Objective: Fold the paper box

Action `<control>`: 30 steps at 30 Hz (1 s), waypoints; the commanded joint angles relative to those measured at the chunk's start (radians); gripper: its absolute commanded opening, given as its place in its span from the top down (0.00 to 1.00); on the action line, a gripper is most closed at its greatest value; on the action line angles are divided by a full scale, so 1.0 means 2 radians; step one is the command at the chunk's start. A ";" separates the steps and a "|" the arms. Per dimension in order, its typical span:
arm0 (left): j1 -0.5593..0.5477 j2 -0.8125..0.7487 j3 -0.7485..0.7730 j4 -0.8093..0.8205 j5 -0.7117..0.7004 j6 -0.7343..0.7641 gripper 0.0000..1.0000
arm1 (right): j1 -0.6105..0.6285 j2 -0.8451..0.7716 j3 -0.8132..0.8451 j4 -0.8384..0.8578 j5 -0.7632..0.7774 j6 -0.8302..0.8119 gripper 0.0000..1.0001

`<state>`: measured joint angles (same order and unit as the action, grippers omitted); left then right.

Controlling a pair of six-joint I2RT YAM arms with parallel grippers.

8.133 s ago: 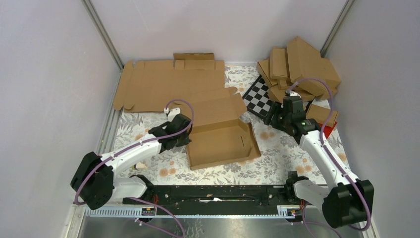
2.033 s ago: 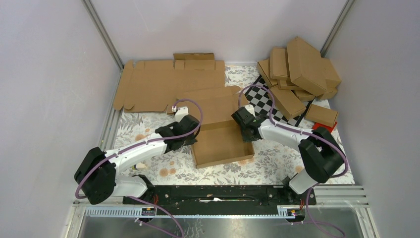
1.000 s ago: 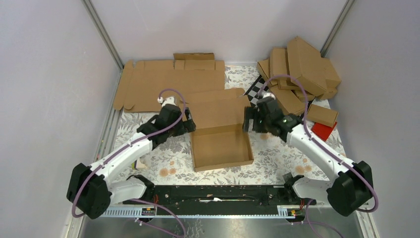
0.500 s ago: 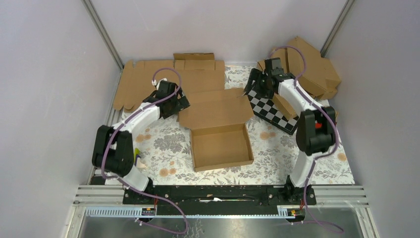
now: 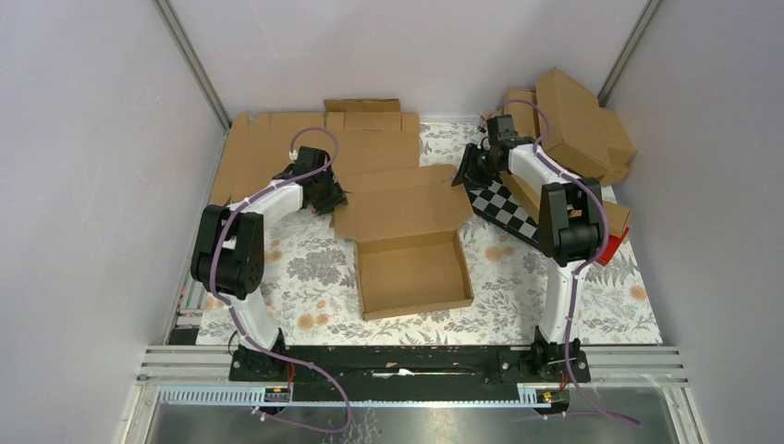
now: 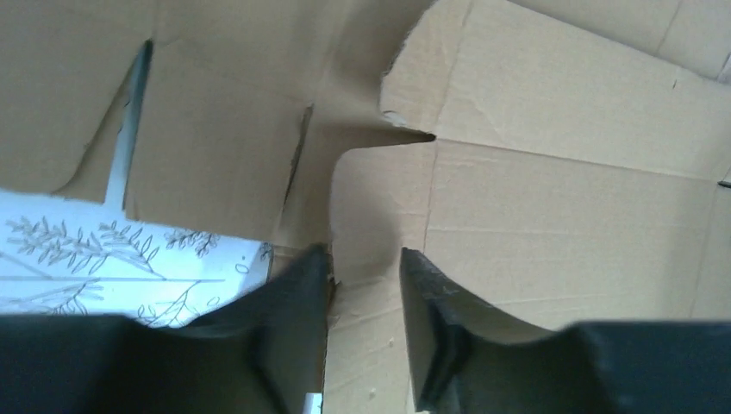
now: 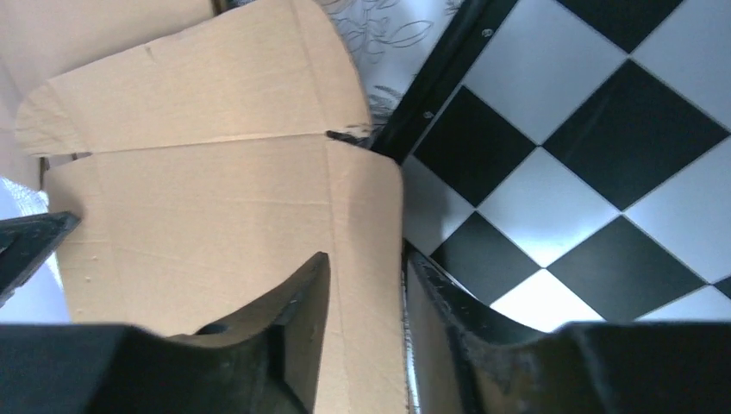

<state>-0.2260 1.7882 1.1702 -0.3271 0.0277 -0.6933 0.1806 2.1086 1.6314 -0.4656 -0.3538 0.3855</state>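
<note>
Not much margin here tbh. The paper box (image 5: 411, 273) is sat mid-table, its tray formed at the near end and its lid (image 5: 402, 202) laid open and flat toward the far side. The left gripper (image 6: 364, 259) is placed at the lid's left edge and the right gripper (image 7: 366, 259) at its right edge. Both are seen at a middling width, with a gap showing between the jaws and the cardboard edge running into that gap. Whether anything is actually pinched can't be told.

What could go wrong:

- **Left side:** the lid is lying over the flat cardboard sheet (image 5: 296, 153) behind it, so that sheet could be caught along with the lid and dragged.
- **Right side:** the checkered board (image 7: 603, 164) is right beside the lid edge, so it could be snagged or shoved by the outer finger.
- **Shallow bite:** only a thin bit of edge is taken, so the lid could easily be lost mid-swing.
- **Uneven lift:** if one side is raised ahead of the other, the lid would likely be twisted. The light tray could then be slid across the tablecloth (image 5: 305, 277), or its walls popped open.
</note>
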 commanded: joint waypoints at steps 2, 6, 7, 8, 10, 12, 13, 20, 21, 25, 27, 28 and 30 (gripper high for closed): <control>-0.013 0.002 0.027 0.048 0.055 0.015 0.81 | 0.021 -0.014 0.010 0.006 -0.035 -0.014 0.80; -0.065 -0.044 0.024 0.039 -0.062 0.049 1.00 | 0.053 -0.056 -0.006 0.012 0.040 -0.028 0.99; -0.078 -0.058 0.019 0.042 -0.085 0.058 1.00 | 0.060 -0.067 -0.012 0.017 0.057 -0.028 1.00; -0.090 -0.071 0.013 0.045 -0.108 0.066 1.00 | 0.067 -0.081 -0.020 0.023 0.076 -0.029 1.00; -0.112 -0.098 -0.001 0.055 -0.148 0.083 1.00 | 0.078 -0.110 -0.044 0.044 0.109 -0.031 1.00; -0.129 -0.127 -0.019 0.072 -0.184 0.095 1.00 | 0.087 -0.149 -0.080 0.078 0.138 -0.030 1.00; -0.137 -0.143 -0.031 0.083 -0.196 0.099 1.00 | 0.091 -0.168 -0.103 0.100 0.151 -0.029 1.00; -0.210 -0.260 -0.144 0.259 -0.298 0.155 1.00 | 0.109 -0.281 -0.229 0.250 0.207 -0.015 1.00; -0.220 -0.277 -0.165 0.298 -0.309 0.170 1.00 | 0.116 -0.296 -0.245 0.270 0.224 -0.013 1.00; -0.241 -0.296 -0.222 0.439 -0.330 0.194 1.00 | 0.155 -0.343 -0.311 0.378 0.315 -0.022 1.00; -0.244 -0.271 -0.201 0.447 -0.334 0.195 1.00 | 0.175 -0.350 -0.326 0.418 0.355 -0.039 1.00; -0.246 -0.251 -0.187 0.445 -0.342 0.195 1.00 | 0.182 -0.350 -0.329 0.436 0.372 -0.049 1.00; -0.253 -0.223 -0.172 0.465 -0.379 0.195 1.00 | 0.192 -0.347 -0.339 0.482 0.396 -0.086 0.95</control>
<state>-0.7033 1.2518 0.7513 0.3771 -0.6445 -0.3271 0.5049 1.4387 0.9756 0.1993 0.2859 0.3031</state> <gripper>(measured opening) 0.021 0.021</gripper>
